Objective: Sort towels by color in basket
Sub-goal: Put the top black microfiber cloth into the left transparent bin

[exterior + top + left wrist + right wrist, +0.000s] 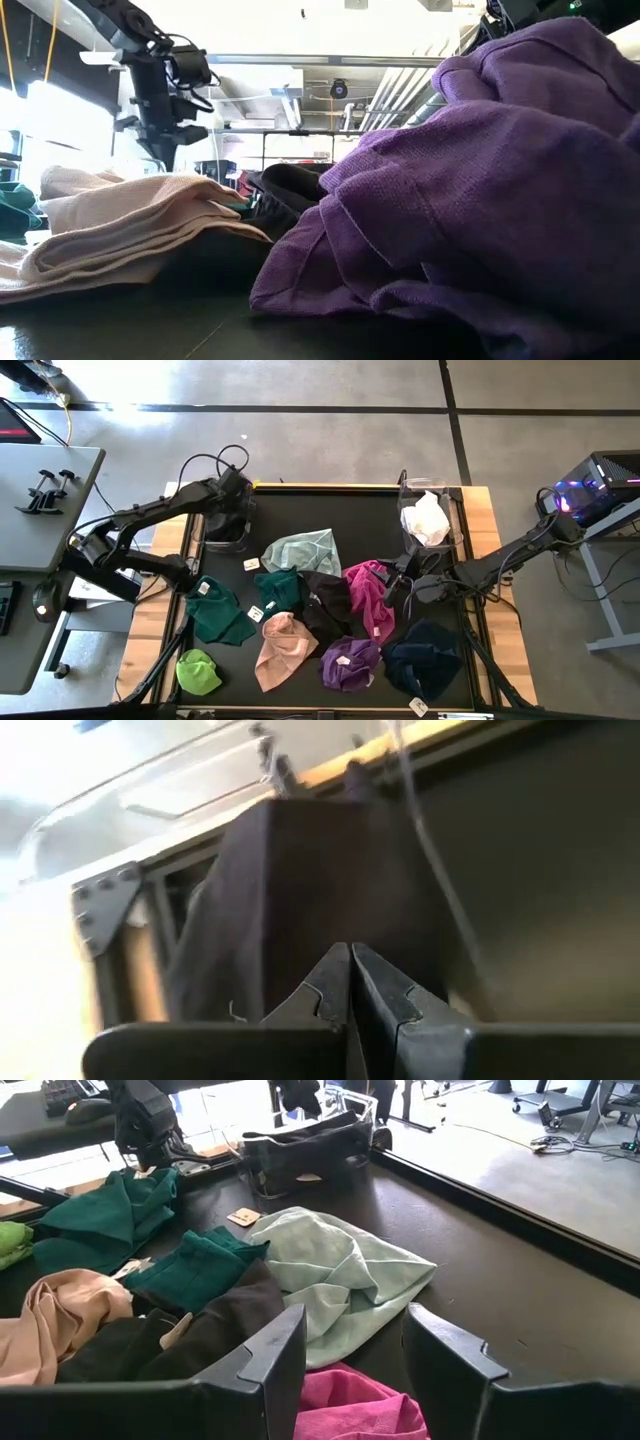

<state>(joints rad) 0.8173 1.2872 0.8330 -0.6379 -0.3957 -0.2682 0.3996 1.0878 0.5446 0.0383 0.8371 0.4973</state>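
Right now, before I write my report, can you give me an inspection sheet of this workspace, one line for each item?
Surface: black table top with wooden side edges.
Job's things: loose towels in the middle: pale mint towel, two dark green towels, black towel, magenta towel, peach towel, purple towel, navy towel, lime towel. White towel in the right clear basket; dark cloth in the left clear basket.
Clutter: nothing seen.
Claws: left claw shut over the left basket; right claw open, above the magenta towel.
Cables: loops by the left basket.
Surroundings: grey desk on the left, lit computer on the right.
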